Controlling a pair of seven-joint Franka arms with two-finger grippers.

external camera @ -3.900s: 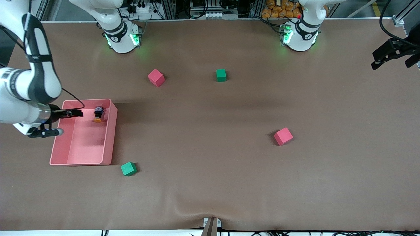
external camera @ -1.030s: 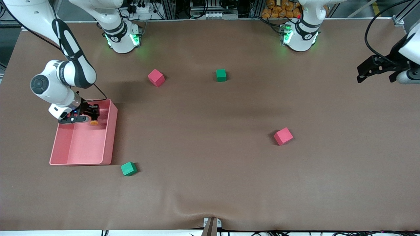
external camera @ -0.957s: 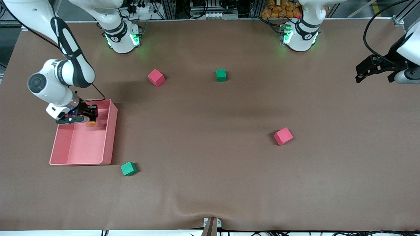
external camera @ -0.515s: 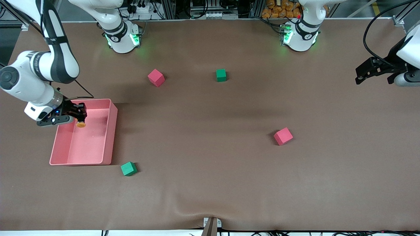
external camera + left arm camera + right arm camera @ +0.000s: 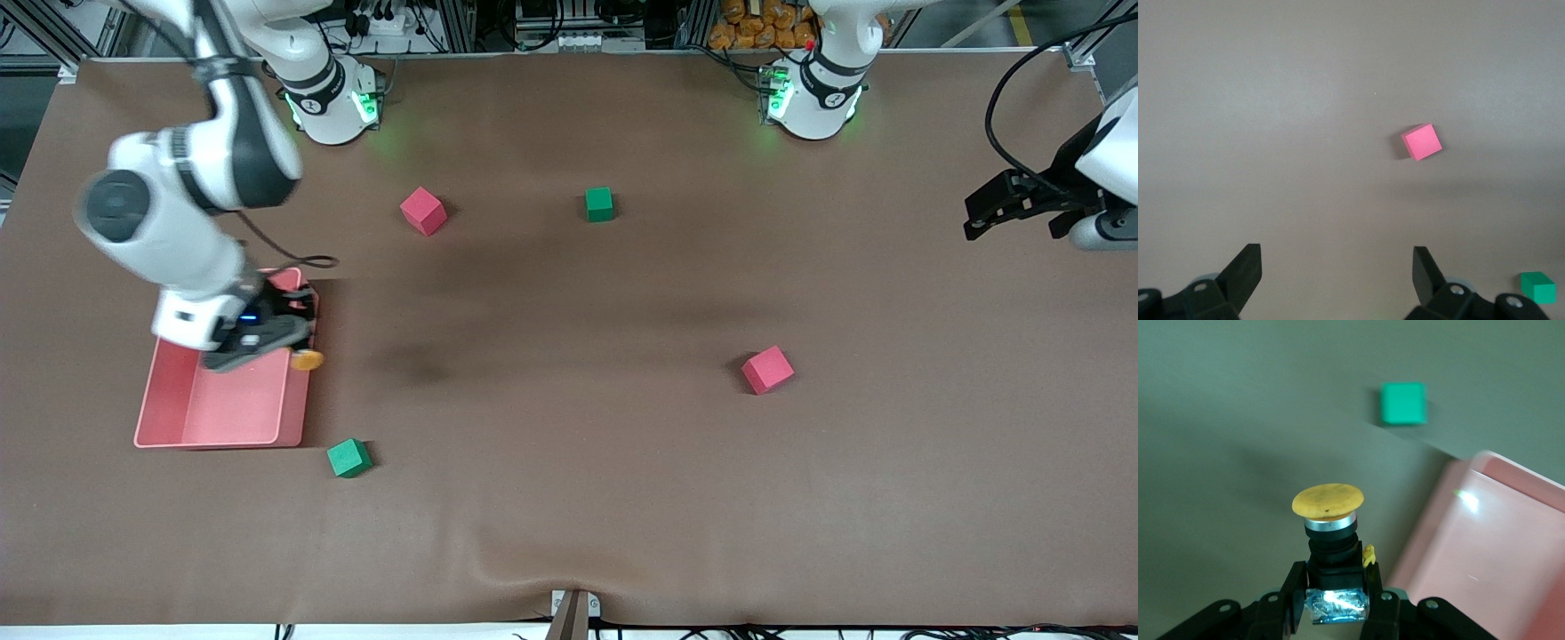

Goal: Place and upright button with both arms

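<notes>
My right gripper (image 5: 298,342) is shut on the button (image 5: 308,360) and holds it in the air over the pink tray's (image 5: 213,442) long rim, on the side toward the table's middle. The button's orange cap points away from the fingers. In the right wrist view the button (image 5: 1328,513) has a round orange cap on a dark body, clamped between my right gripper's (image 5: 1335,590) fingers, with the tray (image 5: 1511,553) beside it. My left gripper (image 5: 978,222) waits open and empty over the left arm's end of the table; the left wrist view shows my left gripper (image 5: 1337,257) above the table, with a pink cube and a green cube in view.
A pink cube (image 5: 423,211) and a green cube (image 5: 599,204) lie toward the bases. Another pink cube (image 5: 767,369) lies toward the left arm's end. A green cube (image 5: 348,458) lies beside the tray's near corner, seen in the right wrist view (image 5: 1403,403).
My right gripper closed on the button inside the tray, lifted it and carried it to the tray's rim toward the table's middle. The left gripper barely moved.
</notes>
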